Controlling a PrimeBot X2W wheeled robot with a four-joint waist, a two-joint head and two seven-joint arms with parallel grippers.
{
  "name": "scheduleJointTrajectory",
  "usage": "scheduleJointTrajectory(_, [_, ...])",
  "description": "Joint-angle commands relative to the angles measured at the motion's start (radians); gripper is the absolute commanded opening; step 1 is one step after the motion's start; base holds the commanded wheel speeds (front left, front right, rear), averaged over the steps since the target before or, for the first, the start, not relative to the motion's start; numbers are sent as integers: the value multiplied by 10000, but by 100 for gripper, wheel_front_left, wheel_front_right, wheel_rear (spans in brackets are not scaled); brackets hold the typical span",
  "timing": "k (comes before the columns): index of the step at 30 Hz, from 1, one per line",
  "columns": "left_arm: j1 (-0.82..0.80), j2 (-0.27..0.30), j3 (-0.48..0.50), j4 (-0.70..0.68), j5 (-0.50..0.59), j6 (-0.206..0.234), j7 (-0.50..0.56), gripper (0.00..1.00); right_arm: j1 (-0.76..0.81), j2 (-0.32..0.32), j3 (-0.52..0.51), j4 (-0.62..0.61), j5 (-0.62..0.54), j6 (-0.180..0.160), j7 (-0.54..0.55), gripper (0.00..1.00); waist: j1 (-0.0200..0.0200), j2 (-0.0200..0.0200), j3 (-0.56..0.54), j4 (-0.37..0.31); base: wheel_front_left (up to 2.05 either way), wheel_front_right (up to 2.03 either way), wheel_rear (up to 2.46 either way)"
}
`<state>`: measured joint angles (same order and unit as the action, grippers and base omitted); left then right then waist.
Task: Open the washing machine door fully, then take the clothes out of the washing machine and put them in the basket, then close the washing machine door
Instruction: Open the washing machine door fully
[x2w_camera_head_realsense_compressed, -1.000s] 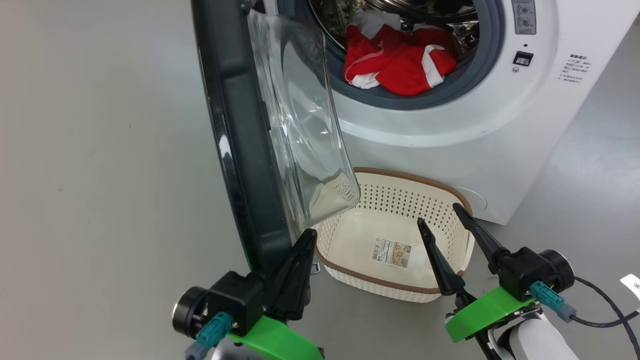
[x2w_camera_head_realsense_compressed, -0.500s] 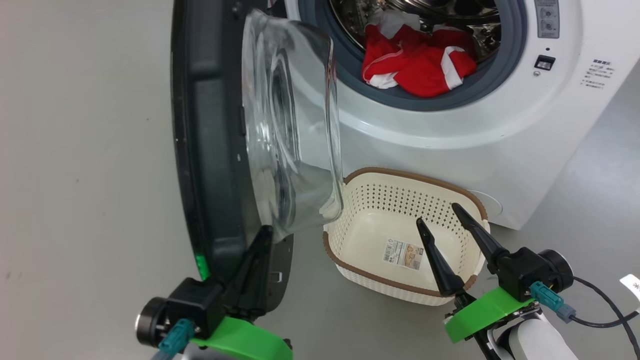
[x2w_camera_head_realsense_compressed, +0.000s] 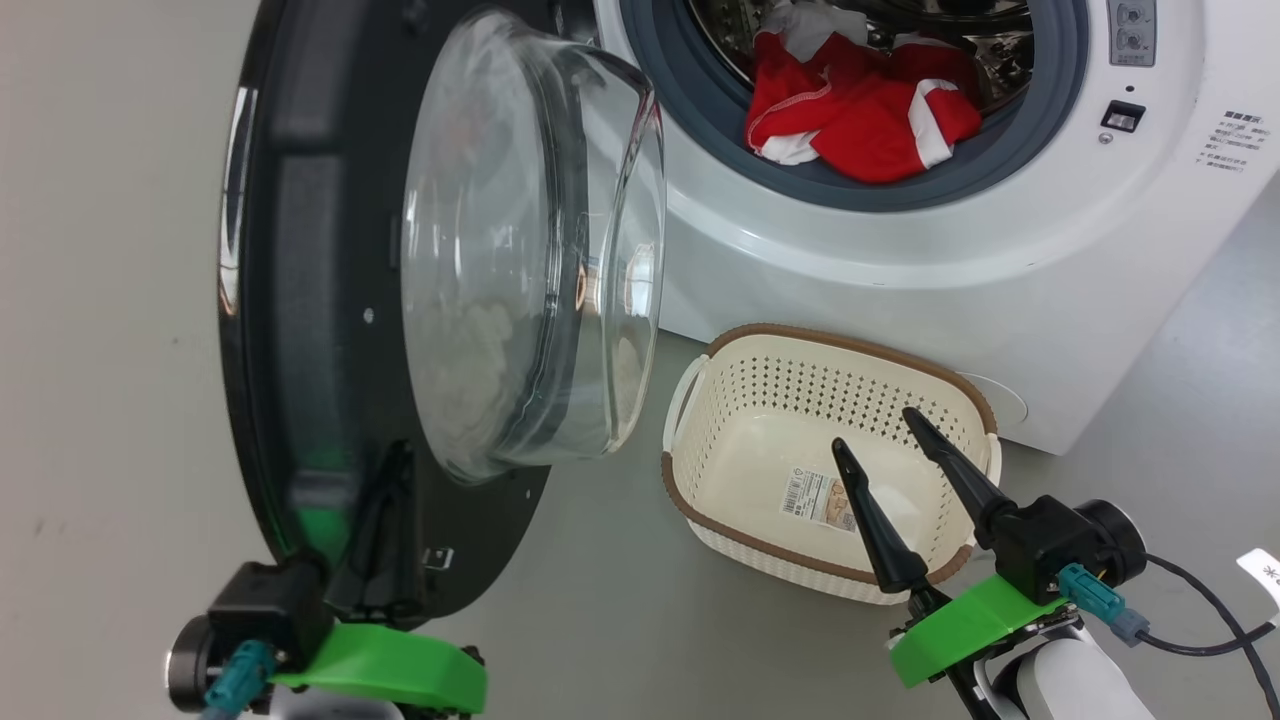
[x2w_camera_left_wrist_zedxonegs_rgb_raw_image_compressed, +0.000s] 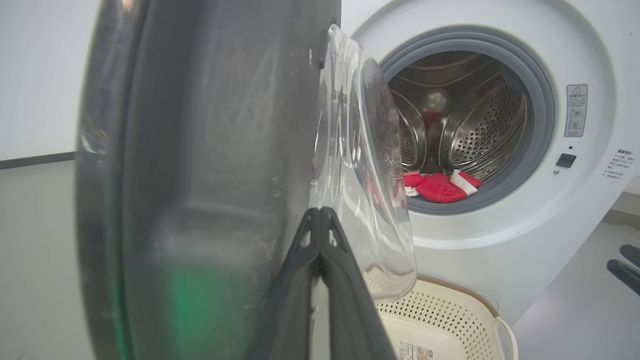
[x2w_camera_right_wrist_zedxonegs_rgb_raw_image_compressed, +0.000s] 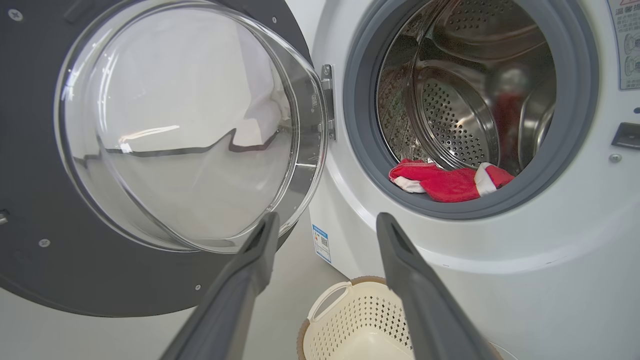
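- L gripper (x2w_camera_head_realsense_compressed: 400, 465) shut, empty, against washing machine door (x2w_camera_head_realsense_compressed: 300, 250): tips may slip, door rebounds.
- R gripper (x2w_camera_head_realsense_compressed: 873, 428) wide open, empty, above basket (x2w_camera_head_realsense_compressed: 790, 385): may knock it.

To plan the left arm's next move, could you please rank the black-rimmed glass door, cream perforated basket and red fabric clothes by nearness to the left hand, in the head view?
1. Black-rimmed glass door: against the left hand.
2. Cream perforated basket: floor, to its right.
3. Red fabric clothes: inside the drum.
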<state>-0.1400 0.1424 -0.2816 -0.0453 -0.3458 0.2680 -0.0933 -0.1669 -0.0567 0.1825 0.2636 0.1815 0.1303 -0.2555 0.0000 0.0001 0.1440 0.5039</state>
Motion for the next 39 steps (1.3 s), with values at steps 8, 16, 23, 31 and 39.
scheduleJointTrajectory(8, [-289,418,1226,531,-475,130,-739,0,-113,64,235,-169,-271,4,-63,100,0,-1,32,92,0,0,0])
scheduleJointTrajectory(16, [-557,542,1610,955,-553,295,-1008,0,-81,64,233,-152,-554,4,-63,100,0,-1,141,260,0,0,0])
scheduleJointTrajectory(23, [-985,658,2141,1627,-876,190,-1329,0,-148,64,434,-141,-675,4,-63,100,0,-1,373,283,0,0,0])
scheduleJointTrajectory(31, [-1644,809,2587,2533,-1051,40,-1545,0,-239,64,532,-48,-866,4,-63,100,0,-1,653,263,0,0,0])
scheduleJointTrajectory(39, [-2213,861,3460,3459,-1398,-97,-1664,0,-330,-9,516,-50,-995,4,-20,100,0,-1,836,172,0,0,0])
